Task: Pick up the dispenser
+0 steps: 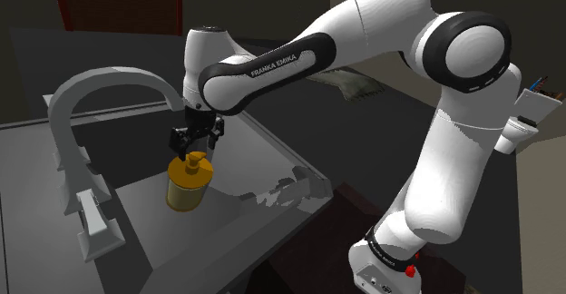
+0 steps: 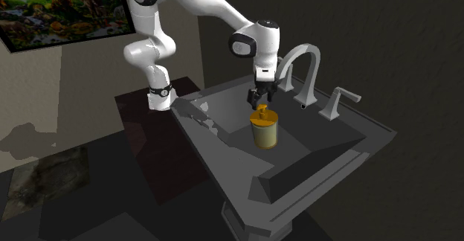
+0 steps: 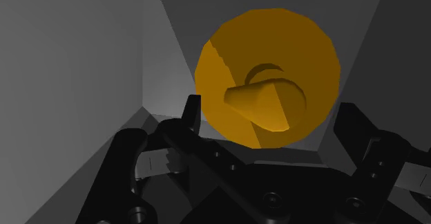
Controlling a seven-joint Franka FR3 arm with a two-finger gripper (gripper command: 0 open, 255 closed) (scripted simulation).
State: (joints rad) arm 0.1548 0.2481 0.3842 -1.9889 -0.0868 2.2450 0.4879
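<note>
Fingers [image 3: 192, 113] of my gripper [image 3: 272, 119] stand apart in wrist view, amber dispenser [image 3: 269, 46] just beyond, untouched | shoulder view: it stands upright in the sink [image 1: 136, 197], beneath me | second exterior view: looks rigid, slick, light; I'd clasp its pump neck.

The sink [image 1: 236, 224] is overlooked from beside the stand [image 1: 385, 269]; it is faced from across, farther off, in the second exterior view; the dispenser [image 3: 266, 77], shared by all, is viewed closely from above at the wrist.

painting [image 2: 59, 5] cut off at picture's edge, dispenser [image 3: 238, 53] partly behind tool [image 3: 272, 115]
</note>
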